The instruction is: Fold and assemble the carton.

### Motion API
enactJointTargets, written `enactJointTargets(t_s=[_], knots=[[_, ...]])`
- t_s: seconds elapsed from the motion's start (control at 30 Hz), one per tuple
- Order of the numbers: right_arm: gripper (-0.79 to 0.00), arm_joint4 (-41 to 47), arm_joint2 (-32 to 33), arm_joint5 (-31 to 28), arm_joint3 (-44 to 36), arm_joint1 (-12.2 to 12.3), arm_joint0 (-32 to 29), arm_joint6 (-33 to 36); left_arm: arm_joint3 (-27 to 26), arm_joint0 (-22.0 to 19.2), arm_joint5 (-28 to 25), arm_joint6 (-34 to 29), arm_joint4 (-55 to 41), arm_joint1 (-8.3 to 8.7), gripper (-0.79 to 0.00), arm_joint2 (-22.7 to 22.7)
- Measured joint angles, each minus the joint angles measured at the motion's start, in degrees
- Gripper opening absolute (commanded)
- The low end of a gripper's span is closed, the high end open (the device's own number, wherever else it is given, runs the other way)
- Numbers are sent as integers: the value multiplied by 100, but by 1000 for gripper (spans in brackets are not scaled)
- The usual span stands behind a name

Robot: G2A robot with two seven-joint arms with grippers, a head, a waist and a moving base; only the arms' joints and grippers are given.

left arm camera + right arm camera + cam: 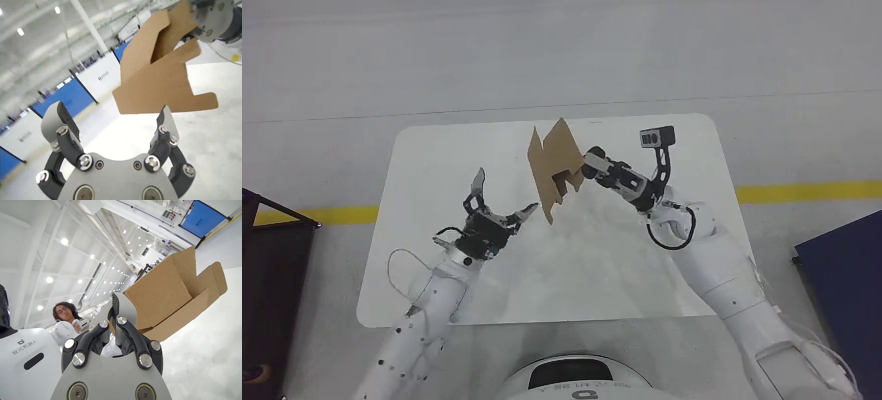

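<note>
A plain brown carton (pixel 552 165) (pixel 160 91) (pixel 162 294), partly unfolded with its flaps splayed, is held in the air above the middle of a white bench (pixel 442 290) with rounded corners, toward the far side. Its cardboard faces show as bare brown. The right claw (pixel 588 163) (pixel 114 301) is clamped on the carton's near edge, its two fingers pressed together with a thin strip of cardboard between them. The right arm reaches in from the near right corner, slanting across the bench toward the carton, with a black cable looped beside its forearm. The left claw (pixel 502 197) (pixel 113 105) has its fingers spread wide apart and holds nothing. It sits low over the bench just beside the carton's lower corner. In the left wrist view one ribbed fingertip (pixel 164 113) lies right under the carton's bottom flap, but whether they touch cannot be told. The left arm comes up from the near left edge, with the claw angled toward the carton. A yellow line (pixel 332 213) runs along the grey floor on both sides of the bench. In the left wrist view, blue wall panels (pixel 75 94) stand in the hall behind, and the small dark marks on the white panels next to them are too small to read.
</note>
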Motion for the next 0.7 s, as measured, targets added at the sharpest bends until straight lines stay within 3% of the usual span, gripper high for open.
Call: enactJointTargets(t_s=[0.13, 0.37, 0.7], knots=[[-785, 530, 41, -8, -75, 0, -37, 286, 456, -190, 779, 595, 801, -46, 0, 285], [-785, 854, 134, 28, -187, 8, -98, 554, 856, -389, 1329, 662, 1164, -103, 0, 449], [-785, 1106, 27, 267, -355, -24, -182, 847, 1420, -899, 2811, 928, 1634, -317, 0, 1026]])
